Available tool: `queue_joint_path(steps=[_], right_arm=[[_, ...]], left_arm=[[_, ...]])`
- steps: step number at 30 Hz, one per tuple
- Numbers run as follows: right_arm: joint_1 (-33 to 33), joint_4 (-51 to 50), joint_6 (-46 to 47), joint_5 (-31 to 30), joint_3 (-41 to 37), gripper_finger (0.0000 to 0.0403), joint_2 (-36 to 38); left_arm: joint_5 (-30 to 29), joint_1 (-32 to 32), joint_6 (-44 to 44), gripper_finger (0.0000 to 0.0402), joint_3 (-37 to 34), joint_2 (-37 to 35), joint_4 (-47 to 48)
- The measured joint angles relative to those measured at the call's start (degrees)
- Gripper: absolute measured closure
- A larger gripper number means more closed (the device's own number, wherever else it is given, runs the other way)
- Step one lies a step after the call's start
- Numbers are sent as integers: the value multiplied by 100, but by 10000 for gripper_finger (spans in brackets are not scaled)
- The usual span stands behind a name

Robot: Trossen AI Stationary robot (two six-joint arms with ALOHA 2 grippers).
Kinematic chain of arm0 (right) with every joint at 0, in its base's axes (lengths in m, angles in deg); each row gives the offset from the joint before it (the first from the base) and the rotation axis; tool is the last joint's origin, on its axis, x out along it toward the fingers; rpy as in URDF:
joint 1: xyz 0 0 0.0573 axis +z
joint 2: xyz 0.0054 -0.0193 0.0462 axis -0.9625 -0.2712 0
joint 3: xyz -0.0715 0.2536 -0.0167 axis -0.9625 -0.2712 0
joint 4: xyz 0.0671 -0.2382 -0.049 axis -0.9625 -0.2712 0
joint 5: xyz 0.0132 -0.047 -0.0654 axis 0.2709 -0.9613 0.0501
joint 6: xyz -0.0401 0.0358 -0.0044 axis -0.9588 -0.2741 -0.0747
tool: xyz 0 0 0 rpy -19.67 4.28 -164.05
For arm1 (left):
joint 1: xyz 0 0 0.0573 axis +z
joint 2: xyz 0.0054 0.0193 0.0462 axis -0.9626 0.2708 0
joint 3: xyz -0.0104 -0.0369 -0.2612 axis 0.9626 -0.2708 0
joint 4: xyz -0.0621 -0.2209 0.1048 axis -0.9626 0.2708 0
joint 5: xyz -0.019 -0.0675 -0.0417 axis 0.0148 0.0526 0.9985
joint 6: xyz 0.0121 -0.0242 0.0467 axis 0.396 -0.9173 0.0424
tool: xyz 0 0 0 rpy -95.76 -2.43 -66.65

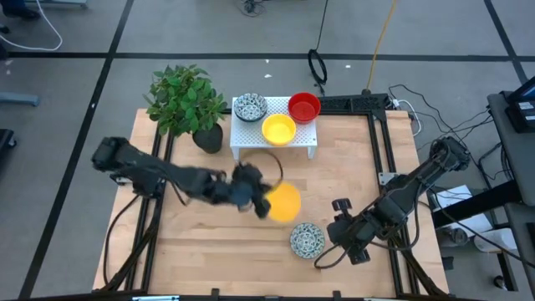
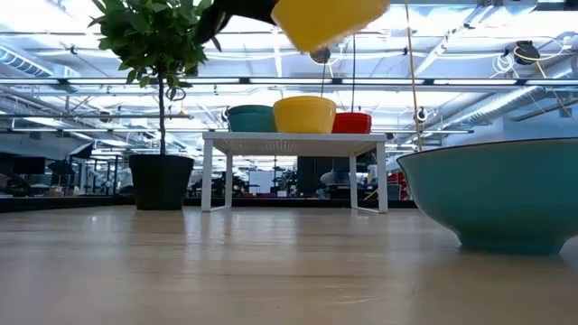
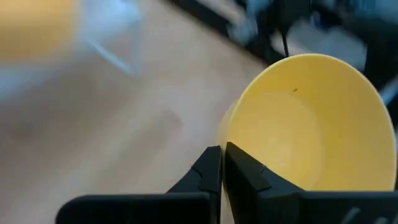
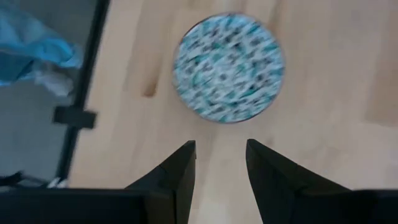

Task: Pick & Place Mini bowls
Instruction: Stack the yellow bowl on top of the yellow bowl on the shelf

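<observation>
My left gripper (image 1: pixel 261 203) is at the table's middle, shut on a yellow mini bowl (image 1: pixel 284 202) that is lifted well above the table; the low view shows the bowl (image 2: pixel 327 22) high above the rack. My right gripper (image 4: pixel 221 163) is open, just right of a speckled mini bowl (image 1: pixel 307 241) that sits on its base near the table's near-right part. On the white rack (image 1: pixel 274 139) at the far side stand a speckled bowl (image 1: pixel 250 107), a yellow bowl (image 1: pixel 278 129) and a red bowl (image 1: pixel 304 107). My left gripper holds the yellow bowl by its rim (image 3: pixel 225 149), pinched with one finger (image 3: pixel 249 171) inside the bowl and one finger (image 3: pixel 205 171) outside. The fingers come from the table's left. The bowl is lifted clear and tilted.
A black pot (image 1: pixel 208 135) with a green plant (image 1: pixel 184 99) stands left of the rack. Black frame rails (image 1: pixel 382 159) run along the table's right side, cables beyond them. Bare wood (image 1: pixel 209 251) lies at the near left.
</observation>
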Motion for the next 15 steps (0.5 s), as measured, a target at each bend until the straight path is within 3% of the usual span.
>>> queue_joint_path(steps=[6,15], right_arm=[[-384,-13,-269,-473,1,271,368],[-1483,6,-587,-789,2,271,876]], left_arm=[[-133,935,929,386,4,-634,-210],[240,2351,1476,386,3,-615,-406]])
